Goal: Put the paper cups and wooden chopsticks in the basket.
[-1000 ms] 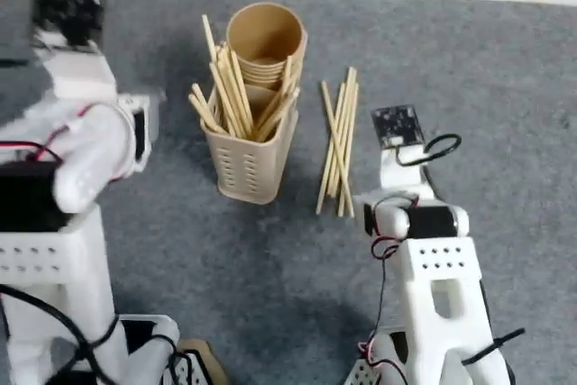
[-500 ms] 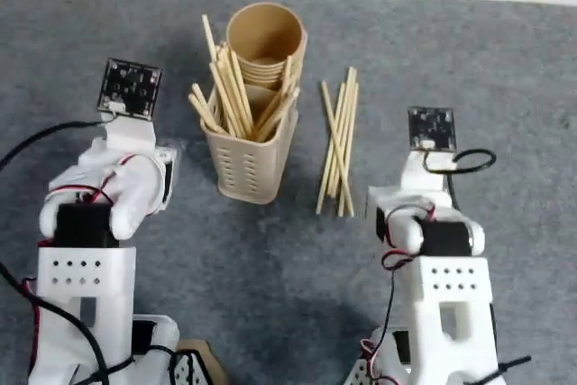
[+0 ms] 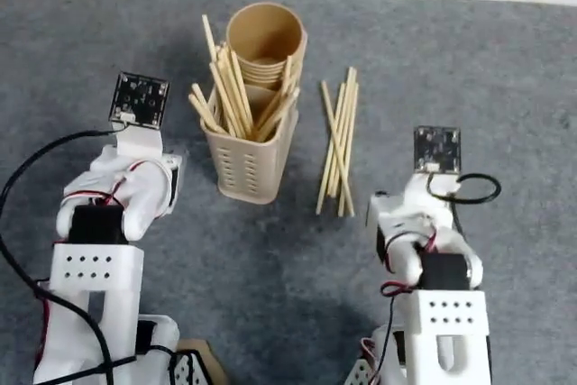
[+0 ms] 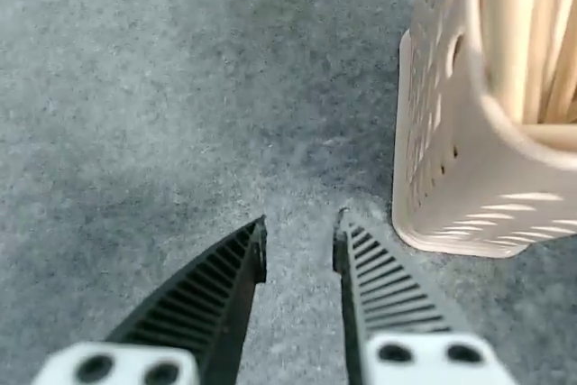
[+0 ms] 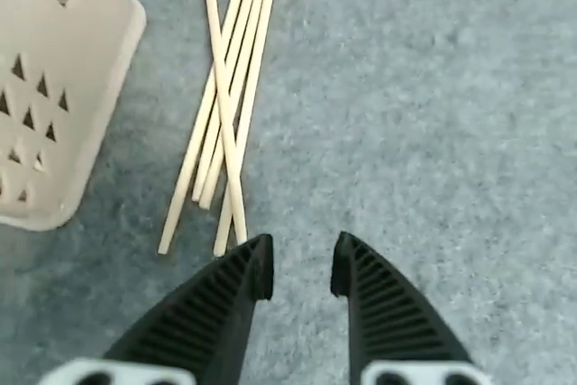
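Several wooden chopsticks (image 3: 337, 143) are left lying in a crossed pile on the grey mat (image 3: 487, 69), just beside the basket (image 3: 248, 173). The paper cups (image 3: 264, 38) are stacked inside the basket, with more chopsticks standing in front of them. The right gripper (image 5: 297, 268) is held near the pile's ends, jaws a little open, nothing held. The left gripper (image 4: 299, 245) is parked near the basket, jaws a little open and empty too. Thin, round, crossed sticks could be rolled away or dropped when pinched. The tall basket could be tipped if bumped while being filled.
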Robot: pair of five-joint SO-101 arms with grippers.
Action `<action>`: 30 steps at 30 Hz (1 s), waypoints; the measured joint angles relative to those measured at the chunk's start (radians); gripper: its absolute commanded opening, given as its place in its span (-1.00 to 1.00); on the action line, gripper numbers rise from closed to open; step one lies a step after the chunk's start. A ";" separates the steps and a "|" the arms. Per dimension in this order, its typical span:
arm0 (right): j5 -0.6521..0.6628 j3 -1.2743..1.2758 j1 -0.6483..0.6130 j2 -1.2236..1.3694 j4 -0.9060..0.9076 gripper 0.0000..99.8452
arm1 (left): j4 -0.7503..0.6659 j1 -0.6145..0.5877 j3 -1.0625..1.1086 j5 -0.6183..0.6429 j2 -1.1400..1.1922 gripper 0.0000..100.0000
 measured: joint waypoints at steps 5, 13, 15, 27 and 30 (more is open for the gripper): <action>0.227 0.095 0.000 -0.057 -0.046 -0.30 | -0.005 0.000 0.028 0.000 -0.003 -0.69; 0.189 0.092 0.043 -0.044 -0.087 -0.41 | -0.098 0.000 0.132 0.006 -0.005 -0.69; 0.161 0.038 0.041 0.026 -0.094 -0.46 | -0.117 0.000 0.143 0.051 -0.005 -0.69; 0.078 -0.539 -0.133 0.858 -0.091 -0.27 | -0.153 -0.063 0.178 0.167 -0.005 -0.69; 0.071 -0.617 -0.149 1.000 -0.091 -0.27 | -0.153 -0.080 0.180 0.190 -0.005 -0.69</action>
